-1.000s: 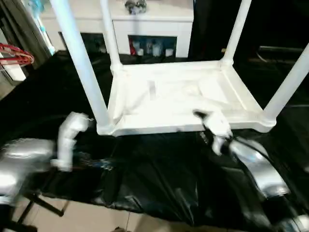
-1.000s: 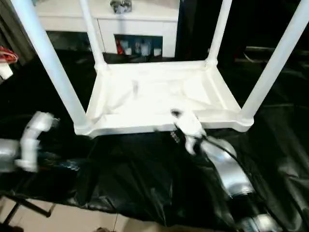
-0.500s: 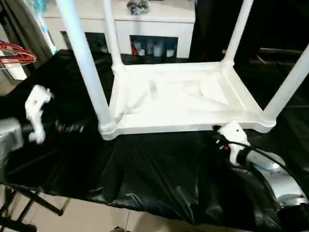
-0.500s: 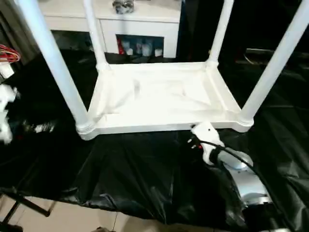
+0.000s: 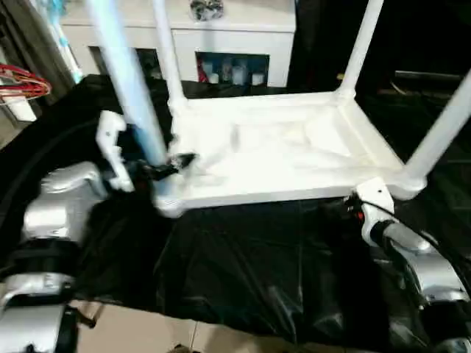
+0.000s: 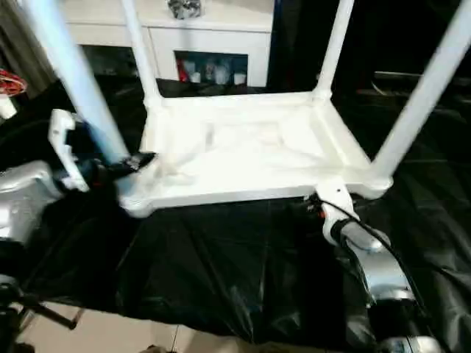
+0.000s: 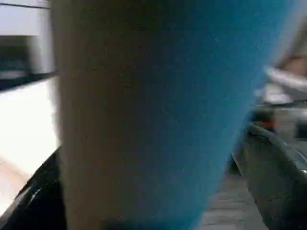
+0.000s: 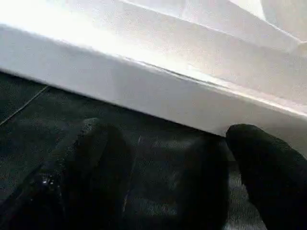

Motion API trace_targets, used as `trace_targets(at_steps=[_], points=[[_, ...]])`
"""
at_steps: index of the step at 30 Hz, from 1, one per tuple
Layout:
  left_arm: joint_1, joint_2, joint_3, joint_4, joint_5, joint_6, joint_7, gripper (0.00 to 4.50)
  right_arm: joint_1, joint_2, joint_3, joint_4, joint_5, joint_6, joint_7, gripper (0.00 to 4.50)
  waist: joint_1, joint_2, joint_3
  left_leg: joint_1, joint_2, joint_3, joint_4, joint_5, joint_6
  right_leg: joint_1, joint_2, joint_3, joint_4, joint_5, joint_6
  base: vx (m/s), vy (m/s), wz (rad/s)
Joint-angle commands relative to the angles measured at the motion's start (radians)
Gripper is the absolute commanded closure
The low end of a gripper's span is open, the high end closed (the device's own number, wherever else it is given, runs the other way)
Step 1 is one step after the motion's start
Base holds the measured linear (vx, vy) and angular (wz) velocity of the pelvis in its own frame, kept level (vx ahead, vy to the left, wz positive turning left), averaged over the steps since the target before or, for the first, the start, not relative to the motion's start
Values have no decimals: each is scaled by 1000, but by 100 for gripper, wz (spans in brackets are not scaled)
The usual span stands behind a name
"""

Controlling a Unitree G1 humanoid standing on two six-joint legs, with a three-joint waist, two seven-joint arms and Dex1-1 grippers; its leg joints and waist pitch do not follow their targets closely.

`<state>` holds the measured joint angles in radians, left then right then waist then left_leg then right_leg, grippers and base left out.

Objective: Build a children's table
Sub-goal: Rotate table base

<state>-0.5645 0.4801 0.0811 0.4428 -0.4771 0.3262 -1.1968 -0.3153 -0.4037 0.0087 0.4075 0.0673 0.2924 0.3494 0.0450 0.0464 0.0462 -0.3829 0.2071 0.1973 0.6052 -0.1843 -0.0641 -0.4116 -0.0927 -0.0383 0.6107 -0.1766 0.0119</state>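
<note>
1. Head views: the children's table (image 5: 280,147) lies upside down on the black sheet (image 5: 243,257), its four legs standing straight up. The left gripper (image 5: 151,170) reaches in level from the left, fingers spread wide around the base of the near-left leg (image 5: 136,103), just above its corner socket. One black finger (image 5: 176,162) shows past the leg; nothing is clamped.

2. Left wrist view: the near-left leg (image 7: 153,115) stands close up, upright, right in front of the palm. Judging by this, the left arm is much the nearer for seating that leg.

3. Right wrist view: the right gripper (image 8: 168,163) hangs wide and empty over the sheet, facing the tabletop's near rim (image 8: 144,81).
</note>
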Motion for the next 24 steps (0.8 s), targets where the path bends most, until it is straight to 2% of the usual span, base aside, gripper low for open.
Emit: trace_targets(at_steps=[1,4,6,7,11,12,14,16,19,20,21,24], points=[[24,18,-42,-89,-59,70,-98,0,-20,11,-6,22,-1,-18,-4,3,6,-1,-70,20,9,-2,-67,-177,17,52,-26,19,-53,-105,-281,0,0,0],[44,26,-48,-124,-85,93,-121,0,-30,21,-4,31,2,-30,5,3,4,-2,-67,20,7,0,-67,-196,18,50,-24,19,-57,-129,-273,0,0,0],[83,44,-58,-203,-141,166,-159,0,-44,33,6,44,0,-47,19,3,1,-5,-66,19,8,-1,-69,-200,14,52,-26,19,-58,-155,-261,0,0,0],[85,44,-58,-206,-143,169,-161,0,-45,33,6,44,0,-48,20,3,-1,-5,-67,18,8,-2,-68,-200,12,53,-28,20,-56,-159,-261,0,0,0],[162,64,-74,-404,-260,320,-186,0,-70,51,35,64,-3,-99,62,3,-11,-4,-65,15,8,-3,-70,-195,12,52,-25,19,-56,-164,-259,0,0,0],[168,63,-74,-420,-268,332,-183,0,-72,53,39,65,-3,-107,69,3,-11,-3,-64,20,7,-1,-70,-202,16,48,-22,20,-60,-171,-261,0,0,0],[176,58,-74,-447,-290,350,-179,0,-74,56,52,61,0,-113,93,3,-12,-4,-64,18,7,-1,-69,-203,16,50,-22,20,-58,-171,-261,0,0,0],[191,38,-69,-500,-346,392,-160,0,-79,71,74,59,12,-128,159,3,-12,-5,-62,19,6,0,-69,-211,17,49,-21,20,-59,-181,-258,0,0,0],[198,20,-81,-524,-361,406,-143,0,-83,87,103,59,22,-145,226,3,-12,-4,-62,18,8,-1,-69,-209,21,49,-19,20,-59,-174,-259,0,0,0],[197,12,-82,-528,-365,413,-138,0,-87,96,113,65,23,-153,246,3,-10,1,-63,21,8,-2,-70,-215,19,48,-19,19,-59,-178,-258,0,0,0],[196,5,-82,-531,-371,420,-136,0,-90,104,120,69,26,-161,263,3,-13,-1,-62,20,7,-2,-70,-218,18,49,-18,19,-59,-178,-258,0,0,0],[189,-13,-91,-544,-388,435,-134,0,-100,132,147,84,31,-177,307,3,-14,-1,-62,21,8,-2,-71,-222,15,48,-21,20,-61,-186,-256,0,0,0]])
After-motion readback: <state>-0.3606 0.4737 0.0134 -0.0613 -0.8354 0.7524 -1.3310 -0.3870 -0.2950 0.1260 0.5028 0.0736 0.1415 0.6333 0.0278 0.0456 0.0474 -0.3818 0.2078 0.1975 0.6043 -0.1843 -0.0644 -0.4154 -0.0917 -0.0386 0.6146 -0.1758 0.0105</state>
